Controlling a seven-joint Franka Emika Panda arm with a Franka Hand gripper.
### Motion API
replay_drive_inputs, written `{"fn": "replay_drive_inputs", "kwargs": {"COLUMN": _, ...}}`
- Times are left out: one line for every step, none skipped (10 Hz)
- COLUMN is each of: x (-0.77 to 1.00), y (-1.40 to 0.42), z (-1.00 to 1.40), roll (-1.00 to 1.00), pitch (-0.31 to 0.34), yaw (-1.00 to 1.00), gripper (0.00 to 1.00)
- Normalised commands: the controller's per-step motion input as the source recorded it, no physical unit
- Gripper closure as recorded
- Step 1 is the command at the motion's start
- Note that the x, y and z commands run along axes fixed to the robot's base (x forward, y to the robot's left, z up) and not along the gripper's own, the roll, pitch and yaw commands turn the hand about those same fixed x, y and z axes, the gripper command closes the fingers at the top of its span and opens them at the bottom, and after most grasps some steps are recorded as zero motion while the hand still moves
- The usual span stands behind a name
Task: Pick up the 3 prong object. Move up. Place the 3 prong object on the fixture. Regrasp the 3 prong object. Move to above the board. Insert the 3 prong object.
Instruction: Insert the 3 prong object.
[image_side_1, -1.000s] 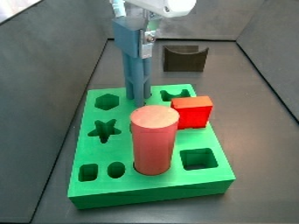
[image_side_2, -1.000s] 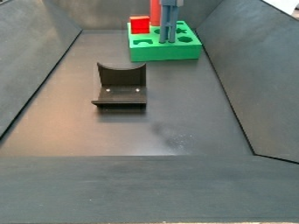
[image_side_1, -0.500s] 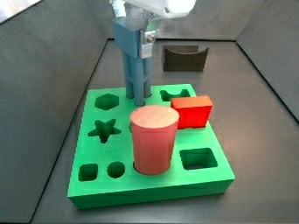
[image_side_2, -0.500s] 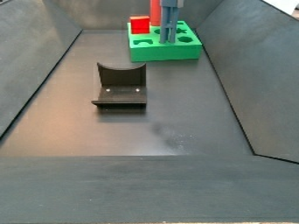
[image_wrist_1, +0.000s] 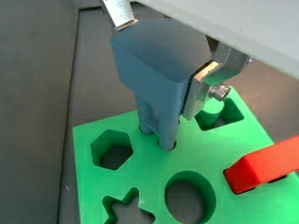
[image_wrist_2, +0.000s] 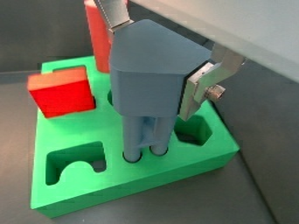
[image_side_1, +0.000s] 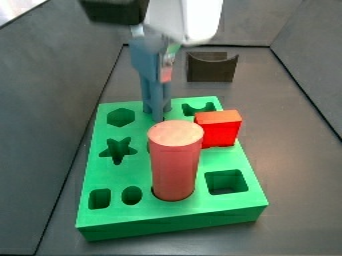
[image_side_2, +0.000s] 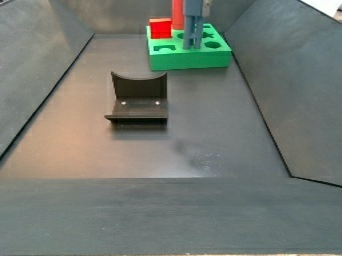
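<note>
My gripper (image_wrist_2: 152, 70) is over the board (image_wrist_2: 163, 171), fingers (image_wrist_2: 205, 83) clamped on the 3 prong object (image_wrist_2: 149, 87). It stands upright, prongs down in the board's holes. Beside it, the red cube (image_wrist_2: 61, 93) sits on the board. In a side view the pink cylinder (image_side_1: 175, 160) stands near, the fixture (image_side_1: 211, 66) far behind.

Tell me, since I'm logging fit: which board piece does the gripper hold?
The grey-blue 3 prong object, clamped in the gripper; the pink cylinder and red cube stand free.
</note>
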Motion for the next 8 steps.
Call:
{"fn": "replay_drive_inputs", "kwargs": {"x": 0.53, "y": -0.03, "z": -1.0, "roll": 0.03, "pitch": 0.01, "yaw": -0.39, "gripper": 1.0}}
{"fn": "replay_drive_inputs", "kwargs": {"x": 0.66, "y": 0.0, "z": -1.0, "roll": 0.05, "pitch": 0.0, "yaw": -0.45, "gripper": 1.0}}
{"fn": "replay_drive_inputs", "kwargs": {"x": 0.69, "y": 0.0, "z": -1.0, "roll": 0.05, "pitch": 0.0, "yaw": -0.43, "gripper": 1.0}}
{"fn": "replay_drive_inputs", "kwargs": {"x": 0.6, "y": 0.0, "z": -1.0, "roll": 0.06, "pitch": 0.0, "yaw": -0.33, "gripper": 1.0}}
{"fn": "replay_drive_inputs", "kwargs": {"x": 0.57, "y": 0.0, "z": -1.0, "roll": 0.05, "pitch": 0.0, "yaw": -0.29, "gripper": 1.0}}
{"fn": "replay_drive_inputs", "kwargs": {"x": -0.03, "y": 0.07, "z": 0.03, "roll": -0.06, "pitch": -0.006, "yaw": 0.0, "gripper": 1.0}}
{"fn": "replay_drive_inputs", "kwargs": {"x": 0.0, "y": 0.0, "z": 0.0, "roll": -0.02, "pitch": -0.019, "yaw": 0.0, "gripper": 1.0}}
{"fn": "replay_drive_inputs", "kwargs": {"x": 0.0, "y": 0.0, "z": 0.0, "roll": 0.0, "pitch": 0.0, "yaw": 0.0, "gripper": 1.0}}
